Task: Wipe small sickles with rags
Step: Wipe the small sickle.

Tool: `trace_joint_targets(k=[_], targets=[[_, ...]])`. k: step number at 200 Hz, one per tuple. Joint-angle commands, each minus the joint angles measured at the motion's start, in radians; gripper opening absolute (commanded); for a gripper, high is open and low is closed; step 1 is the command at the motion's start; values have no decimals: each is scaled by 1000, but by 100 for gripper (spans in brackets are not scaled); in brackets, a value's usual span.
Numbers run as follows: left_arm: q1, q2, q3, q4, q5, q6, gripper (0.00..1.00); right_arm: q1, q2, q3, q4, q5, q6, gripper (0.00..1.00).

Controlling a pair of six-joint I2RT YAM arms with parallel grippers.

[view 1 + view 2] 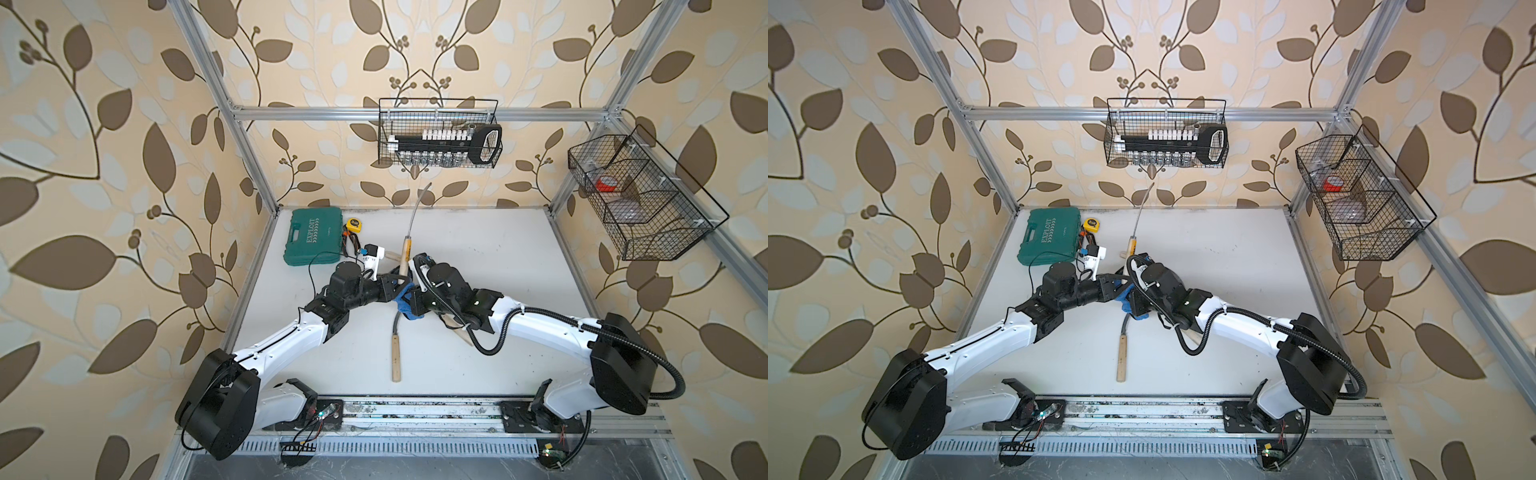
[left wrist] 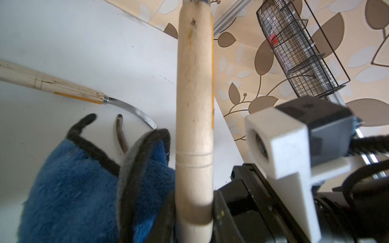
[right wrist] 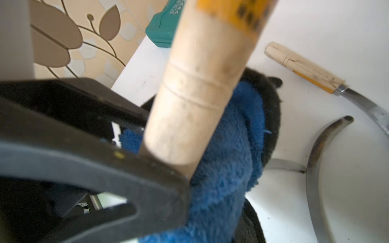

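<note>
Firmly, left claw (image 2: 194, 214) around sickle (image 2: 193, 94) (handle).

raised sickle (image 1: 1131, 246): blade tip points toward wire basket (image 1: 1167, 133) | rag (image 1: 1123, 301): blue, bunched below its handle | second sickle (image 1: 1121, 358): flat on table (image 1: 1225, 299)

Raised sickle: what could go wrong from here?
1. The left pincer grips the raised sickle only at the handle's butt; rubbing could lever it loose.
2. Its blade tip appears near the wire basket in a top view; depth unclear.
3. The right pincer's blue rag hangs over loose sickle blades; may snag.
</note>
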Motion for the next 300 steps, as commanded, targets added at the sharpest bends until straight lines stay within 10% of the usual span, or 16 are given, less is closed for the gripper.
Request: trace_joint_targets(k=[1,226,300], targets=[[-3,-47,-4,16,47,-3,0,3,-110,-49,110,41,26,0],[-80,-57,-48,30,35,4,0,74,-107,-38,76,87,46,0],[-98,-92,-40,-69,-22,117,0,-256,-208,-310,302,-246,183,0]])
